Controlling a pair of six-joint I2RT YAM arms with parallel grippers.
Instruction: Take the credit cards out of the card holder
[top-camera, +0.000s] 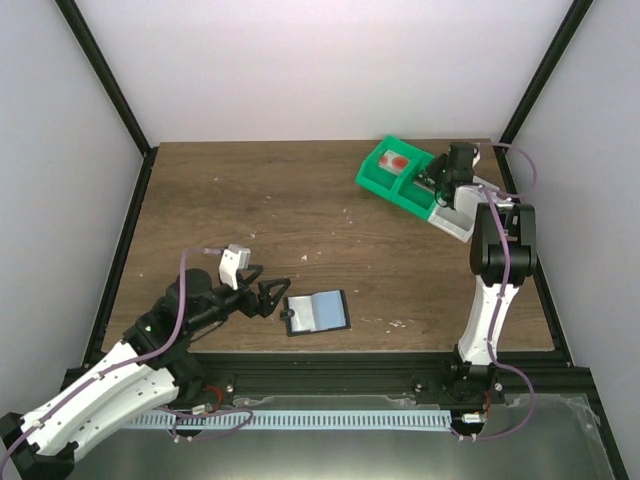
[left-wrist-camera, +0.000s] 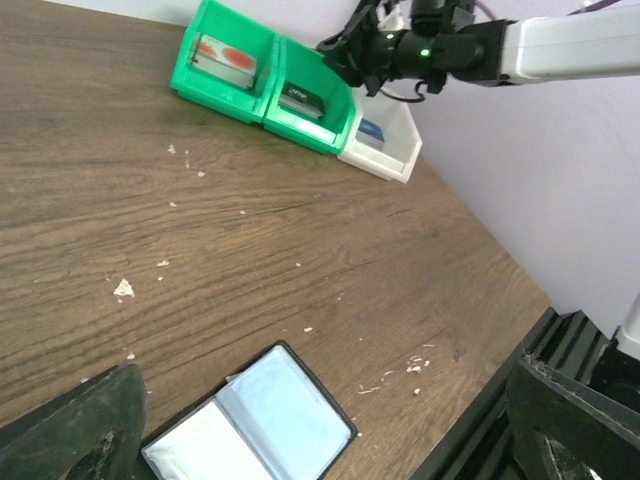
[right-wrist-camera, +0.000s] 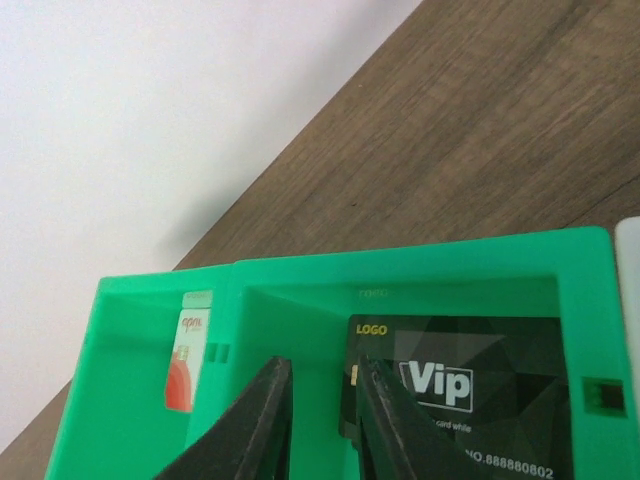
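card holder (top-camera: 322, 311): black, pale-blue face | green tray (top-camera: 368, 180) | white tray (top-camera: 453, 222)

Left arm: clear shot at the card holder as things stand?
Probably yes. The left claw is open and hovers high up near the card holder, which lies flat on the table with nothing between them. The right claw is far off over the green tray.

Brown wood table (top-camera: 250, 200), plain white walls (top-camera: 320, 60), black corner posts (top-camera: 106, 75).

Open card holder (left-wrist-camera: 250, 420) lies on wooden table (left-wrist-camera: 300, 250).
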